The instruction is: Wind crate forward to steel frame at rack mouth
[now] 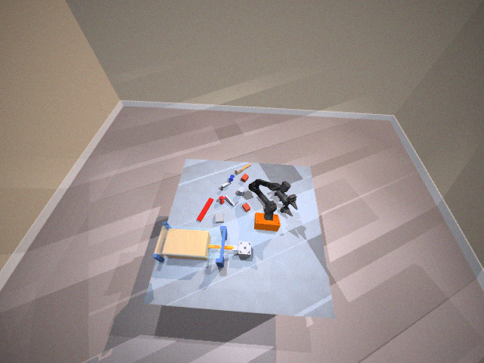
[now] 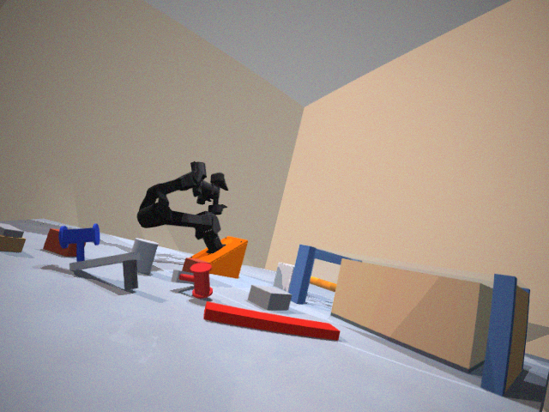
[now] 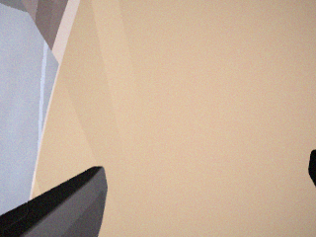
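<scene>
The tan crate (image 1: 187, 243) (image 2: 399, 305) sits flat inside the clear-panelled cubby, its front short of the blue steel frame (image 1: 223, 234) (image 2: 303, 275) at the mouth. An orange strap (image 1: 215, 246) (image 2: 322, 283) runs from it under the frame to the pale winch (image 1: 244, 248) (image 2: 283, 274). One crank-like tool with a blue grip (image 1: 231, 178) (image 2: 80, 235) and grey arm lies on the bench; another has a red grip (image 1: 221, 200) (image 2: 202, 281). Their key ends are too small to identify. My gripper (image 1: 293, 206) (image 2: 226, 197) (image 3: 210, 171) is open, empty and raised, away from both.
A red bar (image 1: 205, 209) (image 2: 270, 320), grey block (image 1: 219, 218) (image 2: 268, 297), grey cylinder (image 1: 240, 192) (image 2: 145, 256), wooden-handled tool (image 1: 243, 169) and two red blocks (image 1: 244, 178) (image 1: 246, 207) lie about. My orange base (image 1: 267, 221) (image 2: 234, 259) stands near the winch.
</scene>
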You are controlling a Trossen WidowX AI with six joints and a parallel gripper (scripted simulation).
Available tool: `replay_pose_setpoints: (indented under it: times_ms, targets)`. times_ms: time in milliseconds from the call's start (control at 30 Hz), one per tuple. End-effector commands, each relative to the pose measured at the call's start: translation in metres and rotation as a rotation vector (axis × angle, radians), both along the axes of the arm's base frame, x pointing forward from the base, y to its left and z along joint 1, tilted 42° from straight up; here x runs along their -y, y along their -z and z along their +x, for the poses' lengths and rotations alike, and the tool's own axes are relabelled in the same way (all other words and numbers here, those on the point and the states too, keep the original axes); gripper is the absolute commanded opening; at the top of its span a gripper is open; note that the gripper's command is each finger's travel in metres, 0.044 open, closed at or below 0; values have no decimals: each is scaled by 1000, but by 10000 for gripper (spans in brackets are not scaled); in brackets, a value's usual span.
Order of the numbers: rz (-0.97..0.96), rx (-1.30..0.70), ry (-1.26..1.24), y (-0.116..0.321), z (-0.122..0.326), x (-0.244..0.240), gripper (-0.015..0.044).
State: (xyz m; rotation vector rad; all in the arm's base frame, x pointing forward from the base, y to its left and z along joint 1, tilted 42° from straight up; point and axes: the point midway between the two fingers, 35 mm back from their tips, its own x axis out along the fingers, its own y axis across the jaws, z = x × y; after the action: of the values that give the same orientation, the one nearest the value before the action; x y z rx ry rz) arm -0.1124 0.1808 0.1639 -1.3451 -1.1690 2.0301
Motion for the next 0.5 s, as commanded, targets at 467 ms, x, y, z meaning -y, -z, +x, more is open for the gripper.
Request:
replay_pose_setpoints:
  times_ms: [467]
  targets:
    - [-216,427,596,-12,163,-58,440]
